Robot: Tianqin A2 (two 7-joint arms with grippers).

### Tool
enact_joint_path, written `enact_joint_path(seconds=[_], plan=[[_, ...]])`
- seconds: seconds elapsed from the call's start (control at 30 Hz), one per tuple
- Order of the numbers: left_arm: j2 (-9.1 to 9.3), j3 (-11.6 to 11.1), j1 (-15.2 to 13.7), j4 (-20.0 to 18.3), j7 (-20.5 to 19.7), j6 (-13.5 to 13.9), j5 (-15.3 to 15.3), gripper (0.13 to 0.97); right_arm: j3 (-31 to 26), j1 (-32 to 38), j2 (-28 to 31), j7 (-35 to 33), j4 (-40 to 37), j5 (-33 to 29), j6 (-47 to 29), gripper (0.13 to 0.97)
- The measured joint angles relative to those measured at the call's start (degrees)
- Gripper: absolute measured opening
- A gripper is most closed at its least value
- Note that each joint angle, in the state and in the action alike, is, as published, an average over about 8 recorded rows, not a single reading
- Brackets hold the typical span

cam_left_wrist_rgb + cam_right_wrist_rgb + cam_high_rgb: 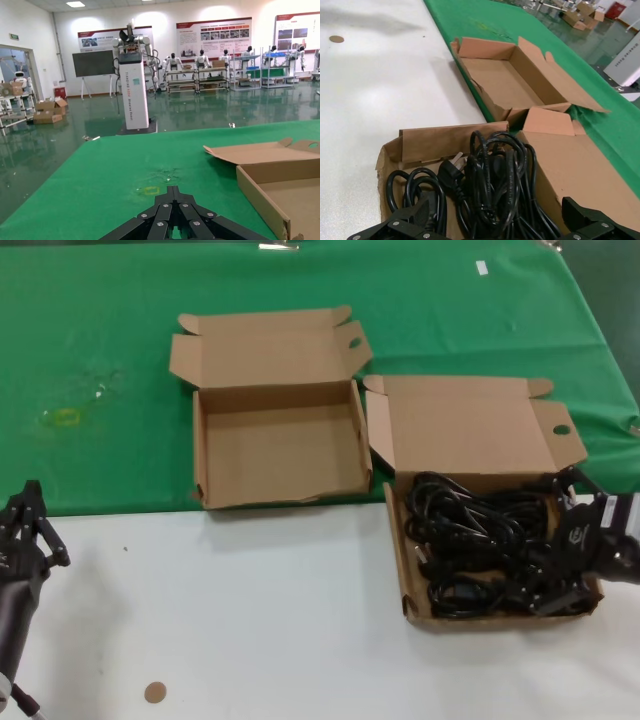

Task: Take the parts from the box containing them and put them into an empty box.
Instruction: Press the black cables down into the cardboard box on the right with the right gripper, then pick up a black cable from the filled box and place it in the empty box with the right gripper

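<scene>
The black power cords [480,545] lie in a tangled pile in the right-hand carton [470,425], whose lid tab has a round hole. My right gripper [555,545] is at that carton's right side, open wide just above the pile. In the right wrist view the cords [495,175] lie between its spread fingers [415,217], inside the carton [450,140]. The empty carton [280,455] with the wavy front rim sits to the left and farther back, also shown in the right wrist view [500,82]. My left gripper [25,525] is shut and empty, parked at the near left.
The right-hand carton straddles the edge between the green cloth [100,360] and the white table [250,610]. A small brown disc [154,692] lies on the white surface near me. The left wrist view shows the shut gripper [173,192] above the cloth, with the empty carton [280,190] beside it.
</scene>
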Motion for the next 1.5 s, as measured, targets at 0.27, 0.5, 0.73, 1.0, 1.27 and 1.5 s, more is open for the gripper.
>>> enact_joint_path(seconds=[0.27,0.5,0.73,1.0,1.27,1.5], plan=[[0.0,0.0,0.0,0.0,0.0,0.0,0.0,0.144,-1.3,2.06,-1.8,-1.29,-1.61,-2.08,-1.31,0.9],[0.0,0.0,0.0,0.0,0.0,0.0,0.0,0.144,-1.78,3.36,-2.69,-1.85,-2.92,-3.33,-2.11,0.834],[0.0,0.0,0.0,0.0,0.0,0.0,0.0,0.144,-1.83,4.07,-3.19,-2.16,-3.59,-4.04,-2.54,0.716],[0.0,0.0,0.0,0.0,0.0,0.0,0.0,0.144,-1.92,4.49,-3.47,-2.27,-3.85,-4.84,-2.79,0.537],[0.0,0.0,0.0,0.0,0.0,0.0,0.0,0.144,-2.03,4.83,-3.52,-2.08,-3.64,-5.58,-2.95,0.359],[0.0,0.0,0.0,0.0,0.0,0.0,0.0,0.144,-1.82,5.14,-3.08,-1.53,-2.79,-5.98,-3.11,0.294]])
